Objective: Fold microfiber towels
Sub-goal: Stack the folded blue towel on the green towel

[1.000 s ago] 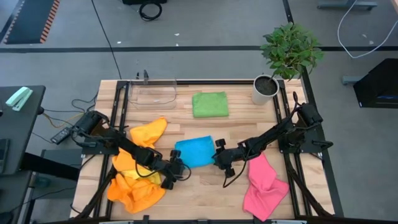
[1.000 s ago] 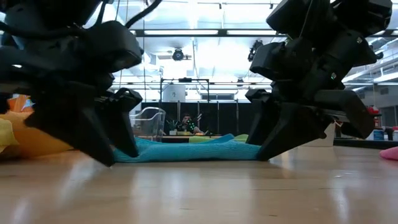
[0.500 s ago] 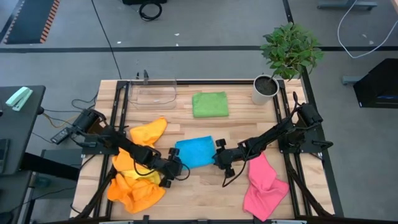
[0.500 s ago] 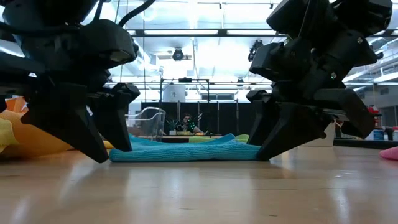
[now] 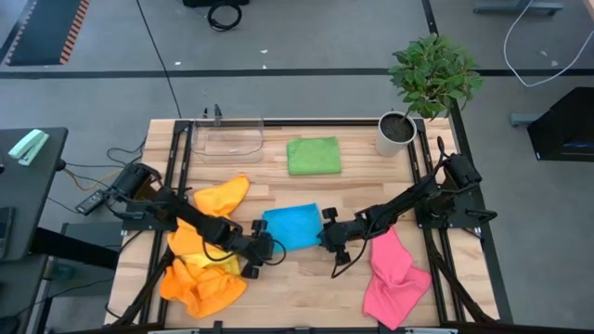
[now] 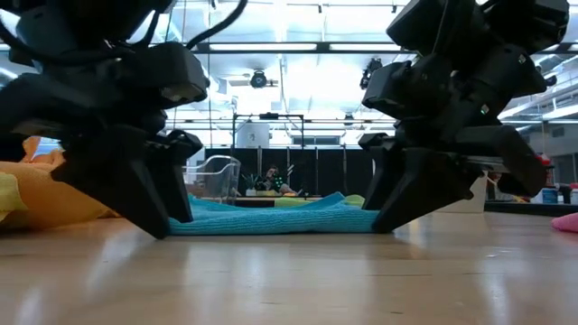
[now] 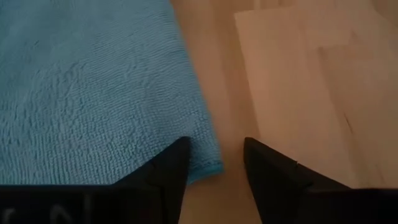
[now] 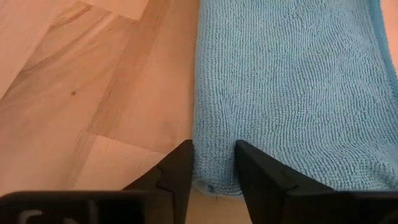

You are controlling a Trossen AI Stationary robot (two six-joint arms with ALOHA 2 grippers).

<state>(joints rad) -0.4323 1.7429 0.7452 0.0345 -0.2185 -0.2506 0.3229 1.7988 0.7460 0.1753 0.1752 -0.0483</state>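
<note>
Two grippers are lowered onto the wooden counter (image 5: pixel 306 269), one at each near corner of the blue towel (image 5: pixel 290 225). This towel lies flat and folded near the middle of the counter. The left gripper (image 5: pixel 263 252) is set at the towel's left near corner; in the left wrist view its jaws are seen partly open, with the corner of the blue cloth lying between the two dark fingers (image 7: pixel 165 171), and it cannot be told if the cloth is already pinched. The right gripper (image 5: pixel 329 237) is set at the towel's right near corner; its jaws are also partly open, and the edge of the towel is seen between its fingers (image 8: pixel 177 168), but a firm hold cannot be confirmed.

In the low view both grippers are seen touching down at the two ends of the blue towel, which stays flat on the counter.

A green towel (image 5: pixel 313 155) is placed folded farther back, beside a clear plastic tray (image 5: pixel 227 139) and a potted plant (image 5: pixel 408 111). Orange and yellow towels (image 5: pixel 204 264) are heaped under the left arm, and a pink towel (image 5: pixel 394 278) is crumpled near the right arm.
</note>
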